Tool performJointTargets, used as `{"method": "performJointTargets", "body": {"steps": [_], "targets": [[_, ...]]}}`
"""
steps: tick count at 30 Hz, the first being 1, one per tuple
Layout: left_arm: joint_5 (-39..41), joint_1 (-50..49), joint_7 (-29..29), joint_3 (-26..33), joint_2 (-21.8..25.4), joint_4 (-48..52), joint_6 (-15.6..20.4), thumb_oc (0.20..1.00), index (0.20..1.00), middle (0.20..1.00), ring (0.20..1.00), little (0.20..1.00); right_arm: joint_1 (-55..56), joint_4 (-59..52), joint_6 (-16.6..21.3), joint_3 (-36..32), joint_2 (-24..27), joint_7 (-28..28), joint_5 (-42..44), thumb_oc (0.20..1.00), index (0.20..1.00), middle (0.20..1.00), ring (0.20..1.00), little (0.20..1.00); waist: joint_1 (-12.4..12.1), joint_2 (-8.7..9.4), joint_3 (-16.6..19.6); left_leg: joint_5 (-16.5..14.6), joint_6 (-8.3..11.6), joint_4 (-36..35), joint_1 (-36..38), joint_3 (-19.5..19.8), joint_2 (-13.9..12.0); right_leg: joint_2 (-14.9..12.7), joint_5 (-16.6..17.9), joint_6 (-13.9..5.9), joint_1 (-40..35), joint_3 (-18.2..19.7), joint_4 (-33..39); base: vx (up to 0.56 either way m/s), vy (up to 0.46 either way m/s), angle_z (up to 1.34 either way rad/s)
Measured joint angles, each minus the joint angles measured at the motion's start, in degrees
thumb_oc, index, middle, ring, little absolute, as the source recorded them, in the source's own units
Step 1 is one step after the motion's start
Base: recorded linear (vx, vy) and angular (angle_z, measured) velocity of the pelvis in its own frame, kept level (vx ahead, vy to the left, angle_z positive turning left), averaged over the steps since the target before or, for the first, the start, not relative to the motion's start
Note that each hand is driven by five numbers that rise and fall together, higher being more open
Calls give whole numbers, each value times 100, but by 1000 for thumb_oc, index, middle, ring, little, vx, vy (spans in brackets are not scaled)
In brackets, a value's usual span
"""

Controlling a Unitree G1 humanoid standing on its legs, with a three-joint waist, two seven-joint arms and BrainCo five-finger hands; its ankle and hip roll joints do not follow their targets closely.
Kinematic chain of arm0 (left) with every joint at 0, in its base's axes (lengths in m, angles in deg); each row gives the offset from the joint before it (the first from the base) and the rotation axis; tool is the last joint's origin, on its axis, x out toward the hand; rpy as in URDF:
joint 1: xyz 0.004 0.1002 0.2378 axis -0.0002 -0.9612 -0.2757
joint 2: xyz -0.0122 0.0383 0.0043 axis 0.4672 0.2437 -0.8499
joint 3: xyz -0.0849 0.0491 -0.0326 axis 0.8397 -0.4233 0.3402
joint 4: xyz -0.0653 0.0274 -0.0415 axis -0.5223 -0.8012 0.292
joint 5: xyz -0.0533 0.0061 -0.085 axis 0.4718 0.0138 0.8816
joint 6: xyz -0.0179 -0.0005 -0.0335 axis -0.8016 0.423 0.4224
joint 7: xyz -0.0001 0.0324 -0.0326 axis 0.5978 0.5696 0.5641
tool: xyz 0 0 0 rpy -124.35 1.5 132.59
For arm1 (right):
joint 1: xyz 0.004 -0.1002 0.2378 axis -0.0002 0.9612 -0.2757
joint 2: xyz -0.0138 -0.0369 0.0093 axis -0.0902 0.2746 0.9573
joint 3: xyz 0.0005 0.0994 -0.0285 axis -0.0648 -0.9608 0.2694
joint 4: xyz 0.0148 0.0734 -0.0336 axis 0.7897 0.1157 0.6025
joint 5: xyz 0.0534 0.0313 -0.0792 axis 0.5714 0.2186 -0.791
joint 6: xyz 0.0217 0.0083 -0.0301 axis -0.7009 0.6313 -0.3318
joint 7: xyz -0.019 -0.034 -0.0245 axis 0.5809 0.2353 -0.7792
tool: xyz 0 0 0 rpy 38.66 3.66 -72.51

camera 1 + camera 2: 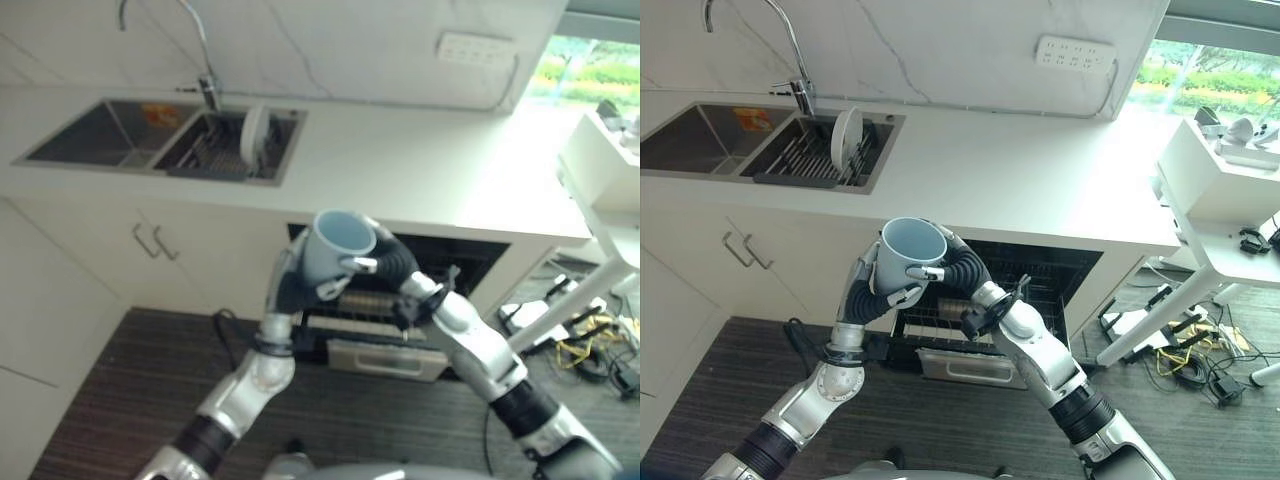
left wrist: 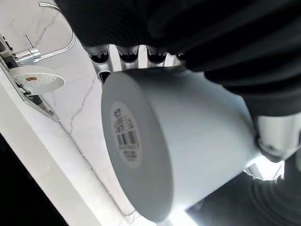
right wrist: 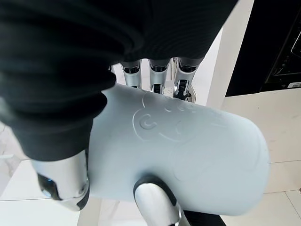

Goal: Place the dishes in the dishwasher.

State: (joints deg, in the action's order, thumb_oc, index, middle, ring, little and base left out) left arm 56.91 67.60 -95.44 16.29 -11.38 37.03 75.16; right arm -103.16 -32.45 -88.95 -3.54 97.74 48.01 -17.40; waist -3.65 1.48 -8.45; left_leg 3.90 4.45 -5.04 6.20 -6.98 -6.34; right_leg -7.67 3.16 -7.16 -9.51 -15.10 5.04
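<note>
A pale blue cup (image 1: 338,243) is held mouth-up in front of the counter edge, above the open dishwasher (image 1: 440,262). My left hand (image 1: 292,287) wraps it from the left and my right hand (image 1: 393,262) from the right, both with fingers curled round its wall. The left wrist view shows the cup's base (image 2: 129,141) with a barcode label. From the right wrist, the cup's embossed side (image 3: 188,150) shows with the thumb (image 3: 155,200) pressed on it. A white plate (image 1: 253,135) stands on edge in the right sink basin's rack (image 1: 205,150).
The dishwasher's lower rack (image 1: 365,312) is pulled out over the dark floor. A faucet (image 1: 205,70) stands behind the double sink (image 1: 95,130). White cabinet doors (image 1: 150,245) sit at the left. A white desk (image 1: 1220,200) with cables under it stands at the right.
</note>
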Motion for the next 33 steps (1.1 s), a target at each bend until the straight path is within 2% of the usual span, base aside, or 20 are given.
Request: {"method": "performJointTargets", "body": {"steps": [11, 12, 13, 20, 23, 25, 28, 33], "targets": [[-4, 109, 49, -6, 7, 10, -100, 200, 200, 200, 200, 200, -3, 5, 81, 24, -3, 189, -57, 200, 200, 200, 200, 200, 2, -20, -13, 0, 0, 0, 5, 1, 1, 0, 0, 0, -6, -1, 0, 0, 0, 0], [-4, 115, 49, -7, 7, 10, -114, 573, 573, 573, 573, 573, -3, 5, 85, 25, -3, 204, -61, 200, 200, 200, 200, 200, 2, -22, -14, 0, 0, 0, 4, 1, 1, 0, 0, 0, -6, 0, 0, 0, 0, 0], [-4, 126, 47, -30, 7, 9, -138, 1000, 1000, 1000, 1000, 1000, -3, 5, 111, 40, -4, 254, -108, 200, 200, 200, 200, 200, 1, -23, -15, 0, 0, 0, 4, 2, 1, 0, 0, 0, -6, -1, 0, 0, 0, 0], [-18, 150, 18, -133, 17, 9, -267, 1000, 1000, 1000, 1000, 1000, -2, 31, 352, 150, -17, 788, -151, 200, 200, 200, 200, 200, 22, -68, -43, 0, 0, 0, 8, 2, 2, -1, 0, 1, -11, -3, 0, 0, 0, 0], [-265, 148, -59, -207, 0, 140, -345, 1000, 1000, 1000, 1000, 1000, 155, 72, 748, -9, -50, 1191, -159, 200, 200, 200, 200, 200, 43, -95, -58, 0, -1, 0, 11, 0, 2, -2, 0, 1, -14, -2, -1, 0, 0, 0], [-331, 144, -71, -216, 0, 189, -346, 1000, 1000, 1000, 1000, 1000, 203, 81, 868, -223, -41, 1388, -158, 200, 200, 200, 200, 200, 46, -97, -60, 1, -1, 0, 12, -1, 2, -2, 0, 1, -15, -2, -1, 0, 0, 0], [-453, 139, -183, -213, 4, 194, -354, 1000, 1000, 1000, 1000, 1000, 360, 86, 1086, -552, -26, 1524, -152, 200, 200, 200, 200, 200, 52, -99, -61, 1, -2, -1, 19, -2, 2, -3, -1, 1, -22, -2, -1, 0, 0, 0], [-457, 134, -299, -210, 5, 193, -419, 1000, 1000, 1000, 1000, 1000, 473, 237, 1319, -667, -30, 1560, -152, 200, 200, 200, 200, 200, 132, -112, -69, 0, -2, -2, 69, -4, 1, -3, -7, 1, -68, 0, -1, 0, 0, 0]]}}
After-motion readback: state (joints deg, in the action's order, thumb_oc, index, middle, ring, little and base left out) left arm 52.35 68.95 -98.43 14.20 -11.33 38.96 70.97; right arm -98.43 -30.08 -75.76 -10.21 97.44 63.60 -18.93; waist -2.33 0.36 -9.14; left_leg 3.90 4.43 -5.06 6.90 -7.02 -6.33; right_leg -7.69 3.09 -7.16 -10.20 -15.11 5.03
